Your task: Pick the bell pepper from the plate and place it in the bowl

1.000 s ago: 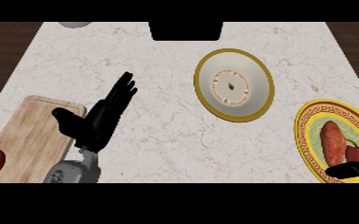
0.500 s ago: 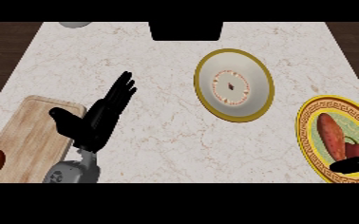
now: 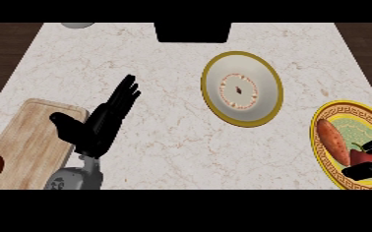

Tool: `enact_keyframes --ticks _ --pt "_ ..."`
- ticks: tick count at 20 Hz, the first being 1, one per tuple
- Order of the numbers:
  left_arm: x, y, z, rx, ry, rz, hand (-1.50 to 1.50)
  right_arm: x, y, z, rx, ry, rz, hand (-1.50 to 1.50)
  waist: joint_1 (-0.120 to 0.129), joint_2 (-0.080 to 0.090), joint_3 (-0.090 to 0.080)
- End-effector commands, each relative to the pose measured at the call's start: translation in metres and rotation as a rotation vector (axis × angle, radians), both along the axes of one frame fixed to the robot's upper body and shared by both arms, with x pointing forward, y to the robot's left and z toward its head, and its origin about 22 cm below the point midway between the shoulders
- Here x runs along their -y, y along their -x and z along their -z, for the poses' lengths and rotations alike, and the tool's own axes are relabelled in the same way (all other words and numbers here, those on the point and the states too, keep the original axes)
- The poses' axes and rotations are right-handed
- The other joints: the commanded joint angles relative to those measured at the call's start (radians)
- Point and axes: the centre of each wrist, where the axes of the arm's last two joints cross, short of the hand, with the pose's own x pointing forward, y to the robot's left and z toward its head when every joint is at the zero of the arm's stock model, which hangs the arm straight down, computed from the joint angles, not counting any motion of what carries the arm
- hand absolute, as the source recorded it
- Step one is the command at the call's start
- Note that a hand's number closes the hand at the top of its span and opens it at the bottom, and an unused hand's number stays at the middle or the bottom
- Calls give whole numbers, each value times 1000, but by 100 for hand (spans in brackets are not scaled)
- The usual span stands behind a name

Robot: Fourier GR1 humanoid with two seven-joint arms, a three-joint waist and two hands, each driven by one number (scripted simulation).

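Bell pepper point(image 3: 357, 155) sits on the plate point(image 3: 325, 128), touching the right robot hand point(image 3: 357, 169), grip unclear; left robot hand point(image 3: 102, 120) rests open, far off.

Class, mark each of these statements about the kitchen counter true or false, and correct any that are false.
1. The bowl has the bell pepper inside it. False: the bell pepper lies on the plate at the right edge.
2. The left hand is open, with its fingers straight. True.
3. The left hand is holding the bowl. False: it is apart from the bowl and holds nothing.
4. A wooden cutting board lies at the counter's left. True.
5. The right hand shows at the plate, beside the bell pepper. True.
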Motion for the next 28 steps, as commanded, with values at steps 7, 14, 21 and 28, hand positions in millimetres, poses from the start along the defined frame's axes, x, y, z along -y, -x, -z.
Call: enact_keyframes --ticks 7,14,21,28 --pt "8 -4 5 3 -15 -3 0 -24 -10 0 -7 121 -25 150 -2 6 12" --pt "23 -7 -4 15 6 108 0 -220 -45 11 -115 -26 -484 150 138 27 11" --pt "18 -10 4 2 -14 90 0 -314 -55 -51 -3 67 -487 150 112 14 12" --pt "16 -10 7 -17 -14 92 0 -375 -43 -124 243 141 -478 150 85 -2 8"
